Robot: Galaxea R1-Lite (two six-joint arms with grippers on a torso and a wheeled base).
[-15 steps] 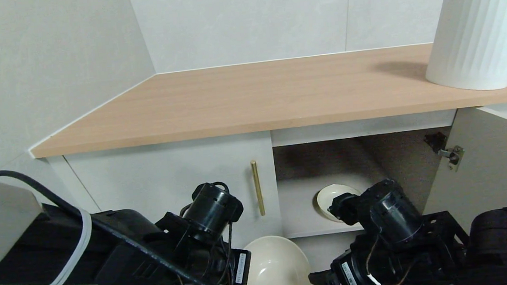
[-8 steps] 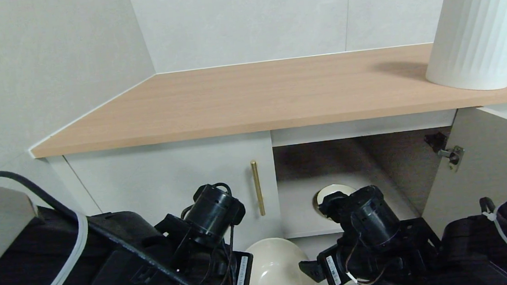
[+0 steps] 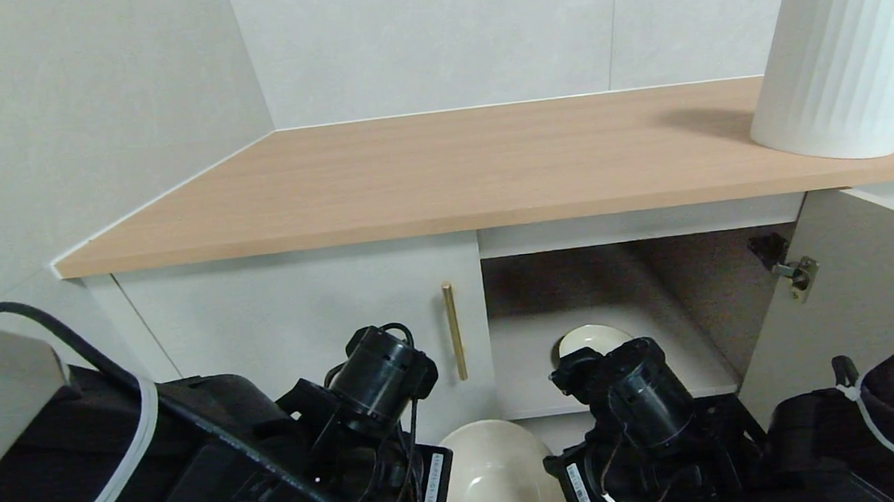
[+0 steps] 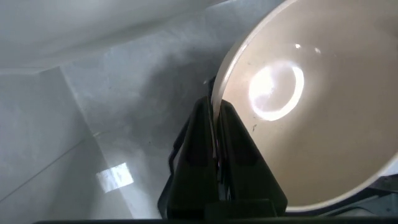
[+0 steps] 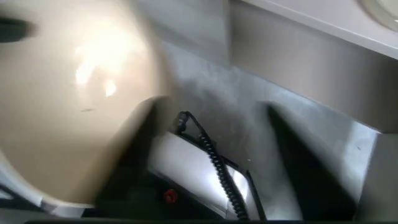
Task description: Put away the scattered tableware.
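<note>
While a small cream plate (image 3: 589,340) already lies on the shelf (image 3: 523,382) of the open cabinet, the cream bowl (image 3: 490,482) is not yet inside: it hangs at 6 o'clock in the head view, about 7 o'clock from the plate, with the left gripper (image 4: 215,118) clamped on its rim. The right gripper (image 3: 577,494) sits at the bowl's 3 o'clock side; it is still closing and grips nothing yet. The task looks roughly half done, with the bowl left to shelve.
</note>
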